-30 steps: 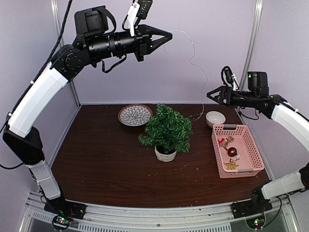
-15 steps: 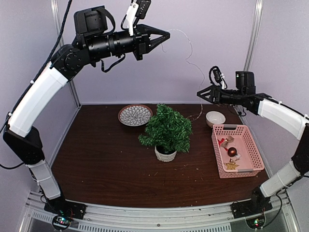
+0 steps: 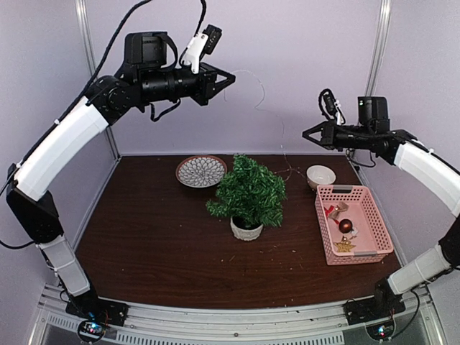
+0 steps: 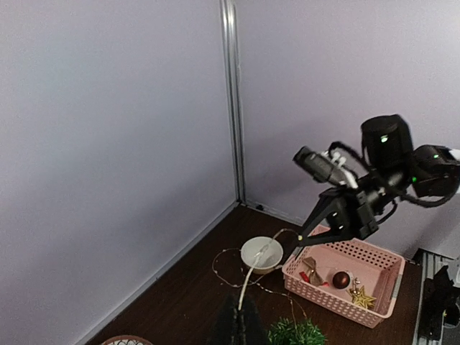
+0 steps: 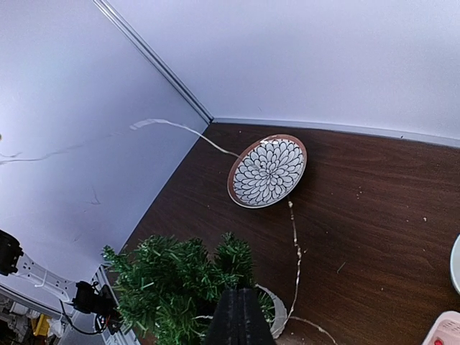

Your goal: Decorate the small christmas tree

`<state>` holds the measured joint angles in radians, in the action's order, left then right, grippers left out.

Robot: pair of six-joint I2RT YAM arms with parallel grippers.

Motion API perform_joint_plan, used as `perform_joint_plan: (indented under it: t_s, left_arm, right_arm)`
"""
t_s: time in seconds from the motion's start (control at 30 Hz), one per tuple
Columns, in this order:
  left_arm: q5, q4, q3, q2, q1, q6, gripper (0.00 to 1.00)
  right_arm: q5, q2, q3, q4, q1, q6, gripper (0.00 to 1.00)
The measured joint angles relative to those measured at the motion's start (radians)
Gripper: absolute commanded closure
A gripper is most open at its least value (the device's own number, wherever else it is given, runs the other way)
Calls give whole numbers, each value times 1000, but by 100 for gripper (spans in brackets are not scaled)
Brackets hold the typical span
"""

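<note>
The small christmas tree (image 3: 249, 190), bushy and dark green with tinsel-like needles, stands upright in a white pot (image 3: 246, 229) mid-desk (image 3: 158, 237). High at its 11 o'clock, the left claw (image 3: 231, 75) pinches a wire string (image 3: 260, 97). At 2 o'clock the right claw (image 3: 305, 134) is pressed together; whether on the string, I cannot tell.

No readable text, label, brand, number or sign is showing in any view, whether on either pincer or on anything around them.
</note>
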<state>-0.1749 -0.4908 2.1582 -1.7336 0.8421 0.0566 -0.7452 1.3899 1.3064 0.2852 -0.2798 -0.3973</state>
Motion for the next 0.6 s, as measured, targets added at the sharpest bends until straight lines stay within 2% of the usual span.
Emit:
perform_joint_plan:
  t_s: [0.03,0.07,0.13,0.2,0.4,0.6]
  left_arm:
    - [19,-9,-18,0,-6,8,100]
    - [34,-14,-35,1,-11,14,100]
    - [50,-20,-88,10,-22,28,100]
    - [47,-24,-121,16,-25,37,100]
    - [-24,-26,-85,17,-26,48,100]
    - [-100,44,-29,21,-26,63,100]
  right_arm:
    - [18,-23,8,29,0,9,100]
    - [32,-42,13,54,0,18,88]
    - [52,-81,16,89,0,40,58]
    - [58,-105,14,108,0,61,46]
    - [35,-34,-17,71,0,71,36]
    - [-14,110,-17,24,0,53,36]
